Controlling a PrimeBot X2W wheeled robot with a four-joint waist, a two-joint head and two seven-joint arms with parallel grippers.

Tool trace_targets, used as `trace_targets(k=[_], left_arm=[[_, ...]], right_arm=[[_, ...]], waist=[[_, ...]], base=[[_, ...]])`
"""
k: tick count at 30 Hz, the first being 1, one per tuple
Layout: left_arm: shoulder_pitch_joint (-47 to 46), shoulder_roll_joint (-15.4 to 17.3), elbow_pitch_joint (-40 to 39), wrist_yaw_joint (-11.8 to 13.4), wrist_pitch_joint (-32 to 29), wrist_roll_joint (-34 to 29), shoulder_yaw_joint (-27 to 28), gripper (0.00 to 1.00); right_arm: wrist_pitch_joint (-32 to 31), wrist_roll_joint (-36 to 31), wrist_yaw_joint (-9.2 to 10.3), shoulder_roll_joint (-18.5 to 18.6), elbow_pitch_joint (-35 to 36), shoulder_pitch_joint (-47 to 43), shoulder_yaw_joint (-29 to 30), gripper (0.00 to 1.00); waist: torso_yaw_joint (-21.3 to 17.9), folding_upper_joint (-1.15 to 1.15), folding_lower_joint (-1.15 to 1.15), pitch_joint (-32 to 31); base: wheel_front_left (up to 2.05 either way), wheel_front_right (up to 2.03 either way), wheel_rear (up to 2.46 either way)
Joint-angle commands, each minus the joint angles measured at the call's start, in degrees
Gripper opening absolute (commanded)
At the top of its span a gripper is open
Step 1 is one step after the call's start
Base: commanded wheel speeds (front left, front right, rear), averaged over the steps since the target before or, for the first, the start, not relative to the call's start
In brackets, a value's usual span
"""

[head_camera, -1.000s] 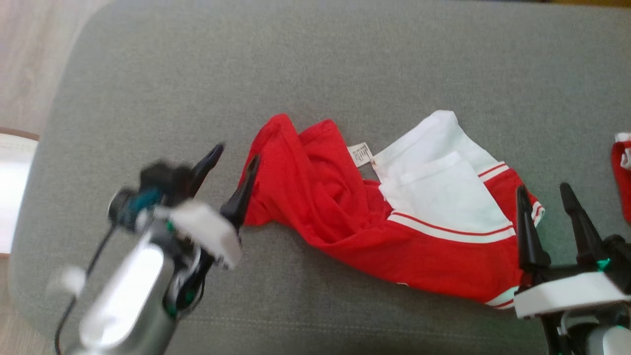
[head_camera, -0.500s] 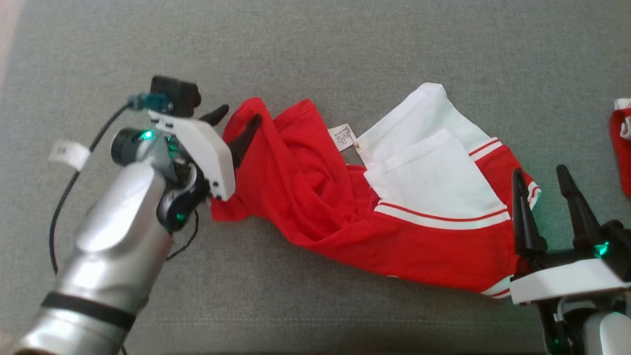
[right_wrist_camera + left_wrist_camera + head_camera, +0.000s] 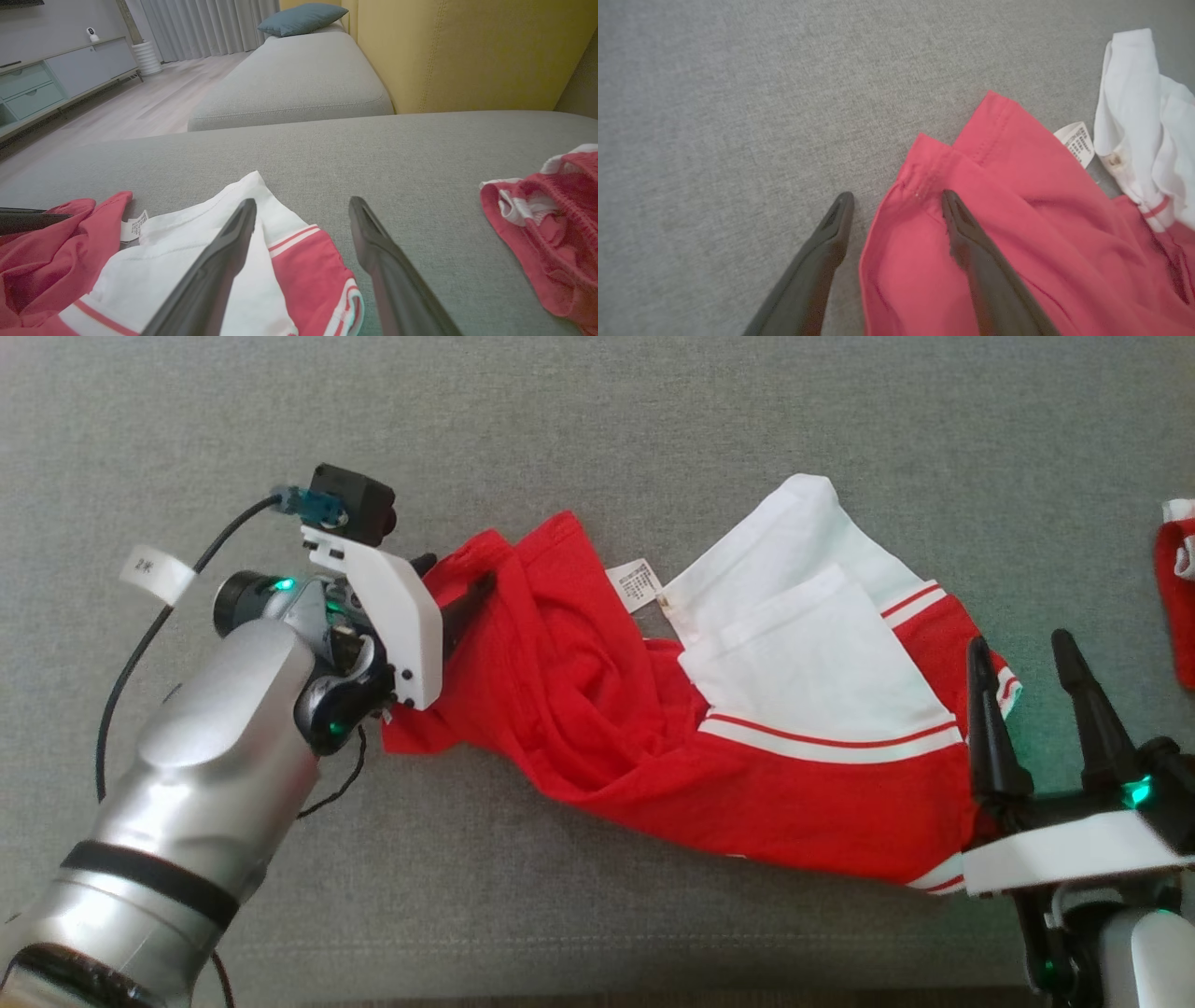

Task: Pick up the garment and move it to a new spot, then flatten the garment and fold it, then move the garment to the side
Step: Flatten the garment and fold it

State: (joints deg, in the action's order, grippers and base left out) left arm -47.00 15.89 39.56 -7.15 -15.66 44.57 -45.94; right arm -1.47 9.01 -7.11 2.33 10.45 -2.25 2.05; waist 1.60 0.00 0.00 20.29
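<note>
Surface: grey sofa cushion (image 3: pixel 653 420).
Garment (image 3: pixel 607 709): red-and-white, crumpled mid-cushion.
Left gripper (image 3: pixel 457 570): jaws spread wide astride its red corner, holding nothing.
Right gripper (image 3: pixel 1018 640): spread wide, empty, over striped end.

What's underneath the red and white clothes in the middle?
The garment lies on the grey cushion, which shows all around it. The patch right beneath is covered by cloth, so anything tucked there cannot be seen.
</note>
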Motion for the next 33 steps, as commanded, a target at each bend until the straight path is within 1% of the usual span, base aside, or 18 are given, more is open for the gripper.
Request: trace_targets(k=[1,2,3,9,12,19,20,21,26,30,33], left_arm=[[-3.0,2.1,-0.8,-0.3,0.6,0.6,1.1,1.0],[-3.6,2.4,-0.6,-0.3,1.8,1.5,-0.1,0.41],[-3.8,2.5,-0.6,-0.3,2.3,1.9,-0.7,0.0],[-5.0,3.4,-0.7,-0.3,6.1,3.8,-3.8,0.0],[-5.2,3.7,-0.6,-0.3,8.0,4.3,-4.7,0.0],[-3.2,3.8,-1.6,-0.3,12.9,4.4,-5.4,0.0],[-2.1,3.9,-2.5,0.2,14.1,3.9,-5.8,0.0],[-1.6,3.9,-3.1,0.6,14.5,3.7,-5.9,0.0],[0.7,3.9,-6.3,2.0,15.8,3.3,-6.4,0.0],[1.2,4.2,-8.3,3.0,15.9,3.1,-6.5,0.0],[1.4,4.4,-9.2,3.5,15.9,3.2,-6.5,0.0]], right_arm=[[0.8,0.3,-0.37,0.5,1.7,1.6,-1.5,1.0],[1.0,0.4,-0.37,0.5,1.6,1.6,-1.3,1.0],[1.0,0.4,-0.37,0.5,1.6,1.6,-1.2,1.0],[0.5,0.2,-0.37,0.5,1.1,1.7,-0.6,1.0],[-1.8,-0.4,-0.37,0.5,0.7,2.2,-1.0,1.0],[-16.4,-2.7,-0.37,0.5,-1.1,5.4,-2.8,1.0],[-20.2,-2.8,-0.37,1.0,-1.2,6.8,-3.5,1.0],[-22.0,-2.8,-0.37,1.5,-1.2,7.5,-3.9,1.0],[-29.1,-2.2,-0.37,3.5,-2.4,10.8,-4.6,1.0],[-31.4,-0.9,-0.37,4.8,-3.4,14.0,-5.5,1.0],[-33.8,0.3,-0.37,5.5,-5.6,16.1,-6.3,1.0]], waist=[[-0.1,0.0,0.0,0.2],[-0.2,0.0,0.0,0.4],[-0.2,0.0,0.0,0.4],[0.4,0.0,0.0,0.2],[0.9,0.0,0.0,-0.2],[1.8,0.0,0.0,-1.0],[2.1,0.0,0.0,-1.1],[2.4,0.0,0.0,-1.1],[3.5,0.0,0.0,-1.0],[4.3,0.0,0.0,-0.6],[4.6,0.0,0.0,-0.4]], base=[[0.0,0.0,0.0],[0.0,0.0,0.0],[0.0,0.0,0.0],[0.0,0.0,0.0],[0.0,0.0,0.0],[0.0,0.0,0.0],[0.0,0.0,0.0],[0.0,0.0,0.0],[0.0,0.0,0.0],[0.0,0.0,0.0],[0.0,0.0,0.0]])
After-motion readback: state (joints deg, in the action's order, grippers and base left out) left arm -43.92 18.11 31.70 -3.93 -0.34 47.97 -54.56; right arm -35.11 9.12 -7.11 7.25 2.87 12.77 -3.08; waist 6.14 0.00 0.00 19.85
